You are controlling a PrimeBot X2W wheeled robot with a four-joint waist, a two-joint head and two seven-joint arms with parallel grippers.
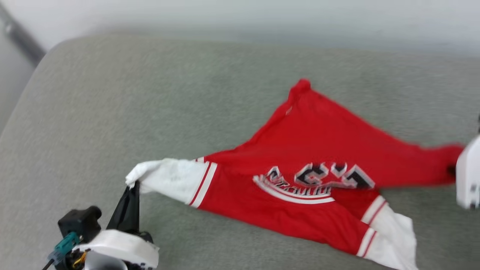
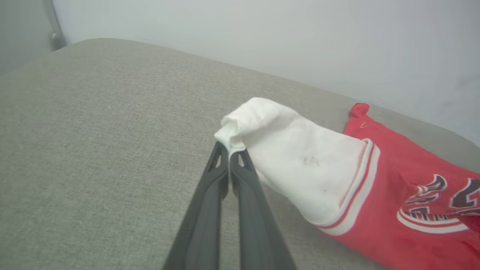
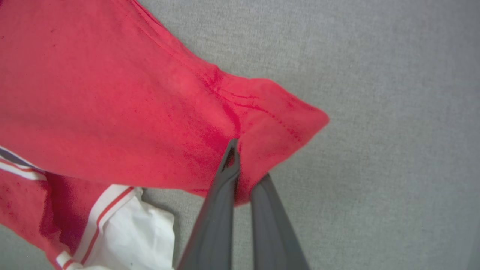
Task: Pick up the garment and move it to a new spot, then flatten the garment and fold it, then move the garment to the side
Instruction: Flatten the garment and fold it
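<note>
Grey fabric cushion (image 1: 112, 112), perhaps; pale wall (image 1: 262, 15)

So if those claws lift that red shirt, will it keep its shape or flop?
Probably floppy: the garment wrinkles and folds between the left claw, pinching a white sleeve, and the right claw, pinching a red corner. Likely light, since fingertip pinches hold it. Pushed, it would probably bunch up.

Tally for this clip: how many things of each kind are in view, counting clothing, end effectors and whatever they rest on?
T-shirt: 1
End effectors: 2, the left end effector and the right end effector, each shut on the T-shirt
Grey cushion: 1
Total: 4
</note>
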